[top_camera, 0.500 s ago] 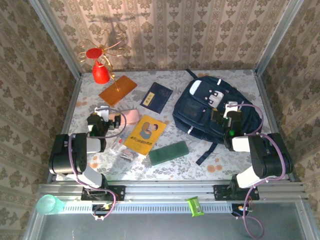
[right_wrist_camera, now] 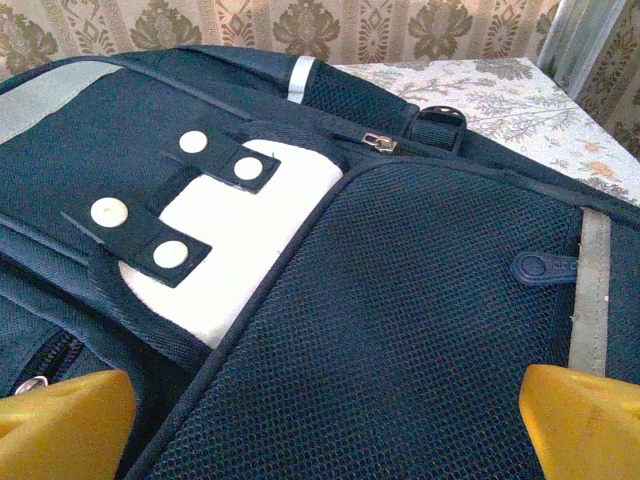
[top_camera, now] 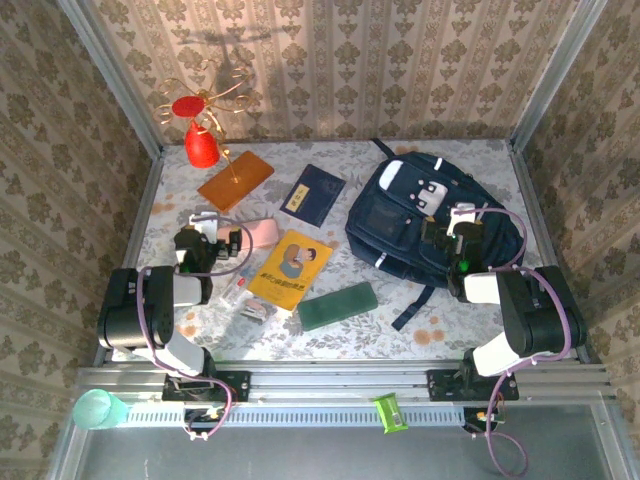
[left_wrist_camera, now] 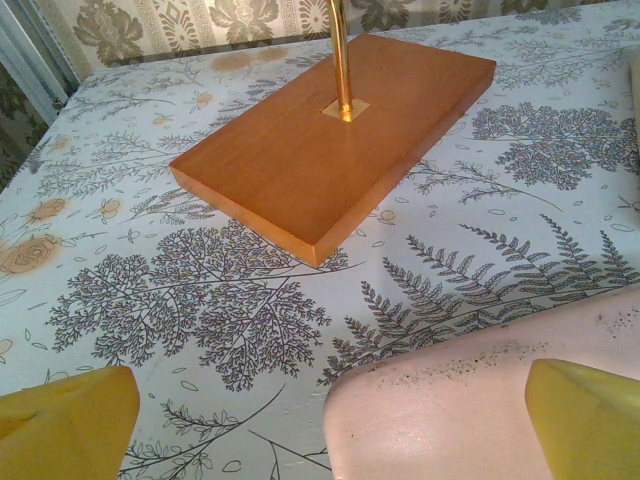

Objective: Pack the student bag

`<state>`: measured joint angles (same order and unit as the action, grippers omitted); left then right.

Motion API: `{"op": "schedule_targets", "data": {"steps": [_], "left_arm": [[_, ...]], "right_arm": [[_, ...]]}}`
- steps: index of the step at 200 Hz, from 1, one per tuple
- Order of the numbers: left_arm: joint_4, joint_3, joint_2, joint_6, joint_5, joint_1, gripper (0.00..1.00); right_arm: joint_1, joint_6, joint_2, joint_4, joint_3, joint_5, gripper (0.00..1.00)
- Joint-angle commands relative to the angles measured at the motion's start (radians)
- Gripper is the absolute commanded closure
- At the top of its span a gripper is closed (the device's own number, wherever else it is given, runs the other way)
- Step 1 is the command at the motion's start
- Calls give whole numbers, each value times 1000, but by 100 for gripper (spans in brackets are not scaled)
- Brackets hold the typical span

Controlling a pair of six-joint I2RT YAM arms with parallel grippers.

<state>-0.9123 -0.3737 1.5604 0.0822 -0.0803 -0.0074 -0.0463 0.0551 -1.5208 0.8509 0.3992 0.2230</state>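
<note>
Nothing has shifted since the earlier frame. The student bag (top_camera: 400,225) lies on the right of the surface (top_camera: 450,322). The right tool (top_camera: 455,232) hangs over it, fingers apart. The left tool (top_camera: 222,242) is likewise apart and empty.

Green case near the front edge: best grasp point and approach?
Likely best: grip the green case across its narrow width at mid-length, coming straight down from above. It lies flat, long and slim, with both long edges free. The end by the yellow booklet is crowded, so stay off it.
</note>
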Motion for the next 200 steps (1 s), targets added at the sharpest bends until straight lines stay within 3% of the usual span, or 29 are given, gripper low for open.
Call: {"op": "schedule_targets", "data": {"steps": [1, 178, 200], "left_arm": [[17, -27, -7, -26, 52, 2, 0], [-1, -16, -9, -33, 73, 3, 0], [-102, 41, -30, -60, 100, 16, 0]], "right_arm": [[1, -3, -9, 22, 0, -16, 0], [0, -5, 7, 24, -5, -16, 0], [-6, -10, 139, -160, 33, -5, 0]]}}
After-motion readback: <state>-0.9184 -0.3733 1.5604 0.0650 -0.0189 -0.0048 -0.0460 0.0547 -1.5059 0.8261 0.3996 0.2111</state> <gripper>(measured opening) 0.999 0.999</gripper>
